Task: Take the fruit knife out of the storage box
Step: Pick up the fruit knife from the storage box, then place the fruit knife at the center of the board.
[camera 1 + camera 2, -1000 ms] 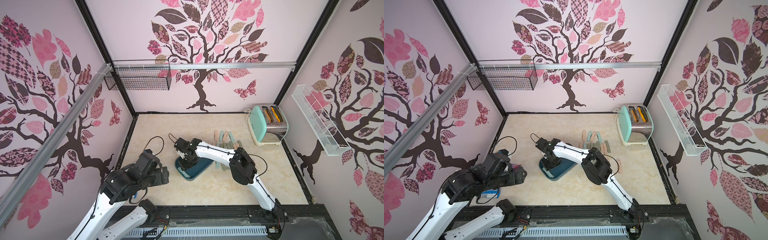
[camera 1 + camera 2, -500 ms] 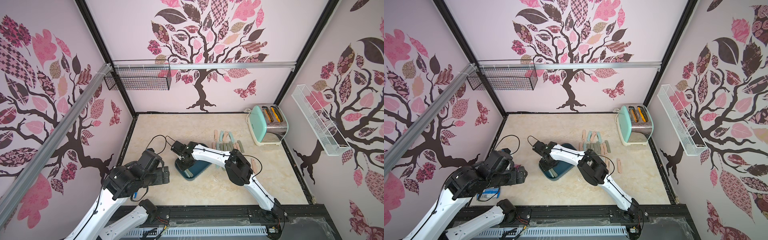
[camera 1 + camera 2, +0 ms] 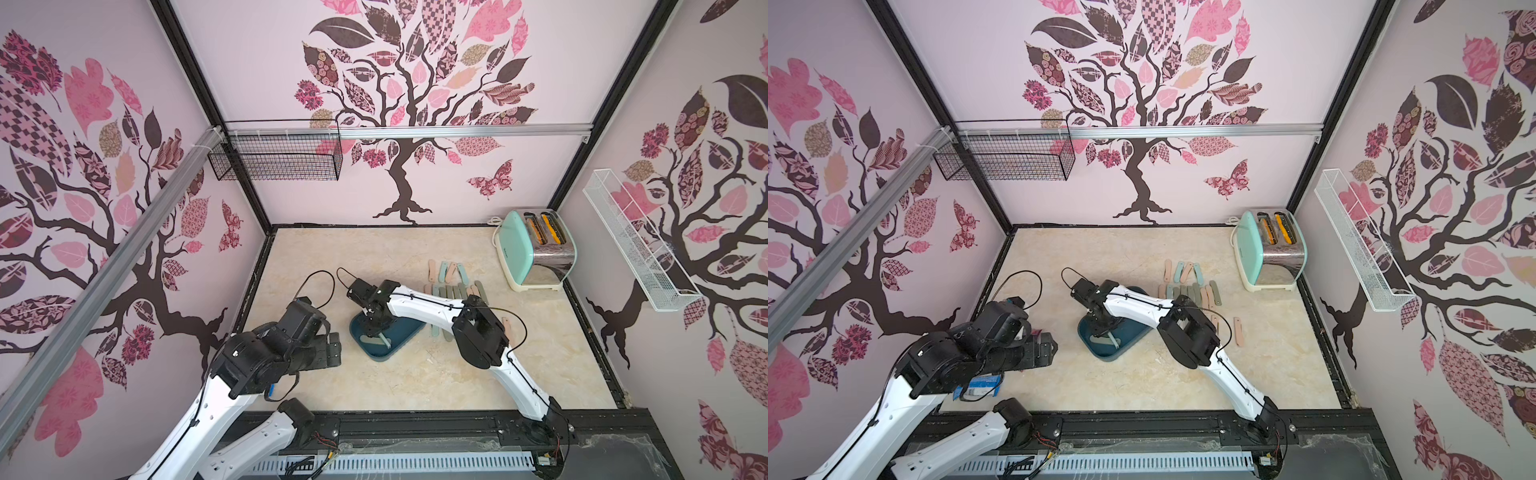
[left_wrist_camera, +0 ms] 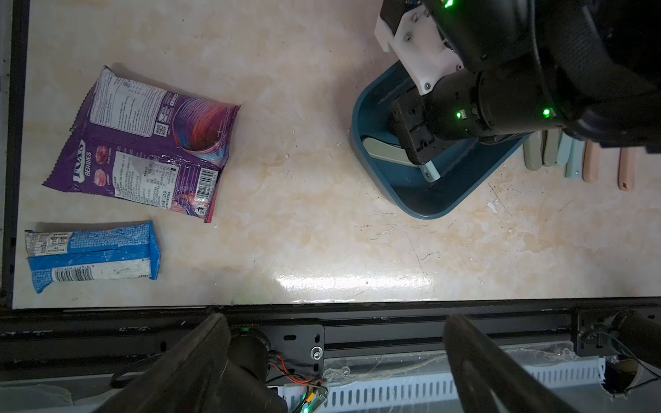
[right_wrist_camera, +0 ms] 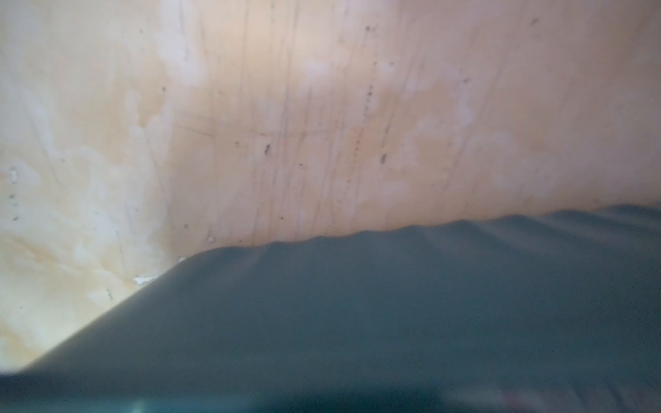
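Down in the storage box (image 4: 424, 209) on the surface (image 4: 304, 214), the right end effector (image 4: 422, 157) is clamped tight on the pale blue fruit knife (image 4: 431, 173). Only one short end shows, sticking out past the fingers. Its long axis runs diagonally across the box, with that end aimed at the near rim. A grey-green knife (image 4: 382, 150) lies flat in the box right beside it. The left end effector (image 3: 330, 350) hangs off to the left, spread wide, gripping nothing. More knives (image 3: 451, 289) sit outside, just past the box.
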Tool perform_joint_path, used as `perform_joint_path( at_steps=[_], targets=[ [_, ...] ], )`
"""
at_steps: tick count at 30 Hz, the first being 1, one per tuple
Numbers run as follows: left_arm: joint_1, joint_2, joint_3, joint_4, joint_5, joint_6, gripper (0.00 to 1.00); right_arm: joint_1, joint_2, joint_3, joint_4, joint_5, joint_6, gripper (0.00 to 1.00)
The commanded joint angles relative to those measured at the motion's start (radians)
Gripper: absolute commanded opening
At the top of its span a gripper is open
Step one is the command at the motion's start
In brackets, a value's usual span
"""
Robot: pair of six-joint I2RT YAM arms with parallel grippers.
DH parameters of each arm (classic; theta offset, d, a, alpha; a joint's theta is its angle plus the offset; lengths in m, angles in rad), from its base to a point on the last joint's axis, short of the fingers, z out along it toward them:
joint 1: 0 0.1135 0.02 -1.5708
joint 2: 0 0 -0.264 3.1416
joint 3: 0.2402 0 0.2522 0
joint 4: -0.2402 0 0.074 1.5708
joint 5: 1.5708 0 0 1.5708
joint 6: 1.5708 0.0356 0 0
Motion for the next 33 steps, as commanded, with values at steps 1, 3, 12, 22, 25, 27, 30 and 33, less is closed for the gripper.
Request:
perform_joint_path(
  at_steps=[1,3,12,22,25,27,30,33],
  targets=[
    [0.002,0.008,-0.012,0.049,0.008,0.020,0.98,-0.029,-0.021,-0.017,-0.050,0.022,-0.009,0.09],
    [0.002,0.016,-0.016,0.068,0.012,0.027,0.98,-0.034,-0.039,-0.014,-0.054,0.023,-0.018,0.09],
    [0.001,0.125,-0.004,0.203,0.041,0.081,0.98,-0.097,-0.150,0.027,-0.102,0.006,-0.010,0.09],
    [0.002,0.335,0.073,0.384,0.101,0.152,0.98,-0.256,-0.223,0.116,-0.144,-0.044,0.028,0.11],
    [0.001,0.419,0.118,0.412,0.128,0.170,0.98,-0.318,-0.184,0.143,-0.121,-0.072,0.045,0.11],
    [0.002,0.467,0.152,0.418,0.142,0.176,0.98,-0.360,-0.130,0.186,-0.121,-0.097,0.057,0.11],
    [0.002,0.510,0.190,0.419,0.151,0.181,0.98,-0.420,-0.047,0.255,-0.116,-0.152,0.073,0.11],
    [0.002,0.524,0.204,0.415,0.156,0.185,0.98,-0.455,0.030,0.348,-0.123,-0.175,0.071,0.11]
  ],
)
